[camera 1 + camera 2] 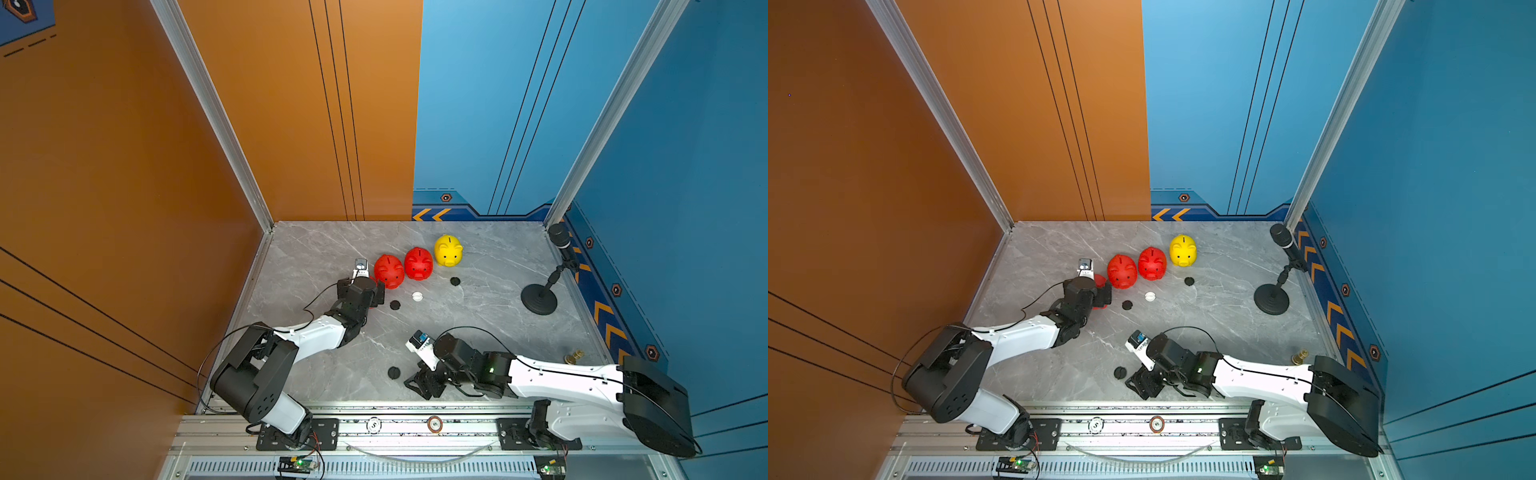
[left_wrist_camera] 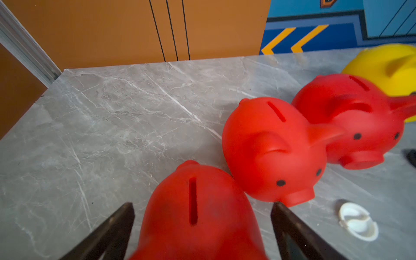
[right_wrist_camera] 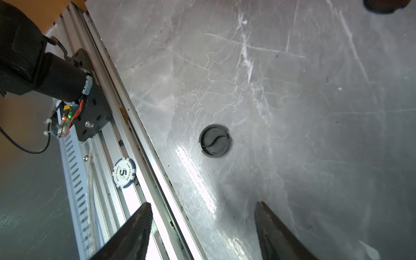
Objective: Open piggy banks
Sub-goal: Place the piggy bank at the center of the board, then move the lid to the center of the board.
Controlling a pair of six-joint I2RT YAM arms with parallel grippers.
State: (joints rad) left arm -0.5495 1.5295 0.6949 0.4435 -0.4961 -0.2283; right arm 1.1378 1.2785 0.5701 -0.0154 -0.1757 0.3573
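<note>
Your grey marble-veined tabletop (image 1: pixel 498 257) is boxed in by orange wall (image 1: pixel 104 166) on the left and far left, and by blue wall (image 1: pixel 457 104) on the far right and right. Aluminium posts (image 1: pixel 218 116) stand at the far corners, an aluminium rail (image 1: pixel 465 419) runs along the near edge, and a navy chevron band (image 1: pixel 432 215) trims the blue wall's foot.

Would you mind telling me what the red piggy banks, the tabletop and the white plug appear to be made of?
Red piggy banks: likely soft moulded plastic or vinyl, satin sheen, seamless rounded ears.
Tabletop: grey marble-look slab, possibly laminate, glossy with white veins.
White plug: thin moulded plastic, probably.
</note>
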